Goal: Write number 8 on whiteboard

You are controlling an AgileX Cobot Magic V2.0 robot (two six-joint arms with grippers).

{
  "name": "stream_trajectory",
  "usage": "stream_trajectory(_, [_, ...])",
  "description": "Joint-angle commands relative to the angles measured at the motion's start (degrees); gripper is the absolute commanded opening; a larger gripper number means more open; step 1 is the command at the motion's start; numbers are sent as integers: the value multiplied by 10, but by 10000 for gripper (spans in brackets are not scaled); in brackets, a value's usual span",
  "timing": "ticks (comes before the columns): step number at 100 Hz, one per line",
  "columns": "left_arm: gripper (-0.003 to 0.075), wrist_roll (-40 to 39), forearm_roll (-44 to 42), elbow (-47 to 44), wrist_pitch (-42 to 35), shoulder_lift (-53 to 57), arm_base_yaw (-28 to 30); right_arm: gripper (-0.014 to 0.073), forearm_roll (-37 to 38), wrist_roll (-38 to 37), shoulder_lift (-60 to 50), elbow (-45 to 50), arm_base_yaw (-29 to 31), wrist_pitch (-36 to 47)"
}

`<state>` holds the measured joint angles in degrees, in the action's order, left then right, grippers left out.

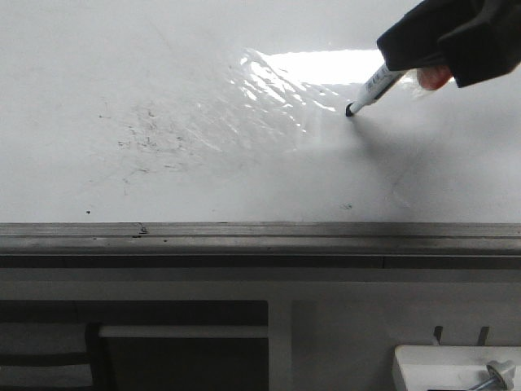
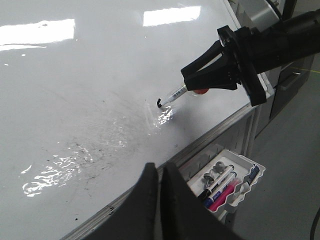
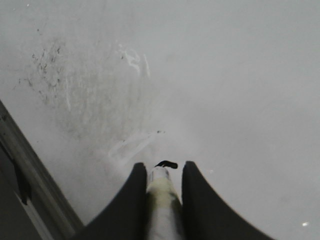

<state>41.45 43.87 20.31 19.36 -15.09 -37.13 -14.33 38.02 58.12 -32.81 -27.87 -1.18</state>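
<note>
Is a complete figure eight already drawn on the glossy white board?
No, only a short black hooked stroke sits at the marker pen tip on the whiteboard.

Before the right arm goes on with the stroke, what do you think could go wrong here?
1. The marker tip sits by strong glare on the whiteboard; the thin line may be hard to track.
2. Only a short black hook is drawn, and old grey smudges lie nearby, so the 8 could read unclear.
3. The right claw holds the pen tilted; pressing may make it slip.
</note>
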Motion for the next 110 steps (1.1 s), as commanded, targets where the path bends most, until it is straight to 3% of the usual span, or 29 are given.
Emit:
stream_trajectory(1, [-20, -6, 17, 14, -36, -5, 1, -43, 8, 0, 6, -12, 4, -28])
stream_trajectory(16, [-20, -6, 17, 14, -36, -5, 1, -43, 17, -1, 3, -12, 13, -49])
stream_trajectory(45, [-20, -6, 17, 14, -36, -5, 0, -43, 10, -2, -30, -11, 99, -104])
stream_trajectory(110, [-20, -6, 17, 14, -36, -5, 0, -43, -20, -2, -11, 7, 46, -48])
